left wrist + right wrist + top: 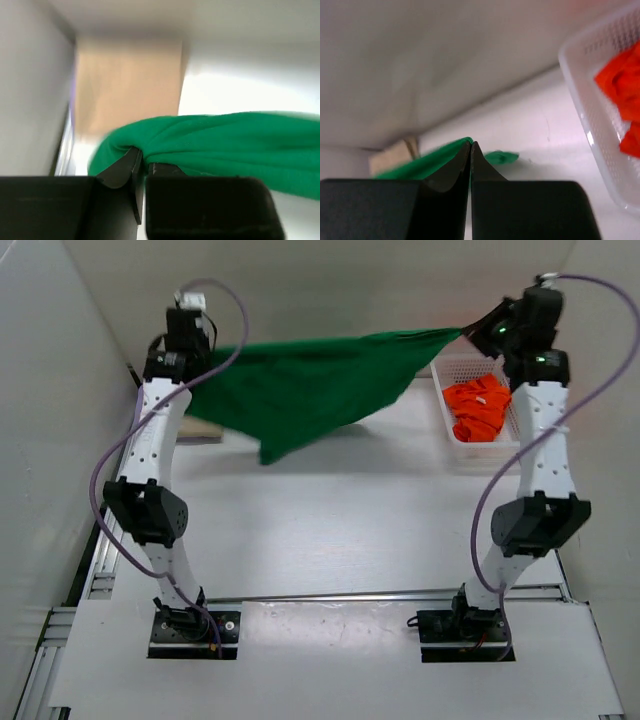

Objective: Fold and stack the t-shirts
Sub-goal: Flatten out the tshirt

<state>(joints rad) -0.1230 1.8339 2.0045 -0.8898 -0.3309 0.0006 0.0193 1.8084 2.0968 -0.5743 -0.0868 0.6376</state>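
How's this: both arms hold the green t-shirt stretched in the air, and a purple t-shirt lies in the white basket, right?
No. The white basket holds an orange-red t-shirt, not a purple one; the top external view shows it. The rest stands.

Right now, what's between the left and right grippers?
The green t-shirt, stretched from the left gripper to the right gripper, both shut on it. The top external view shows the whole span.
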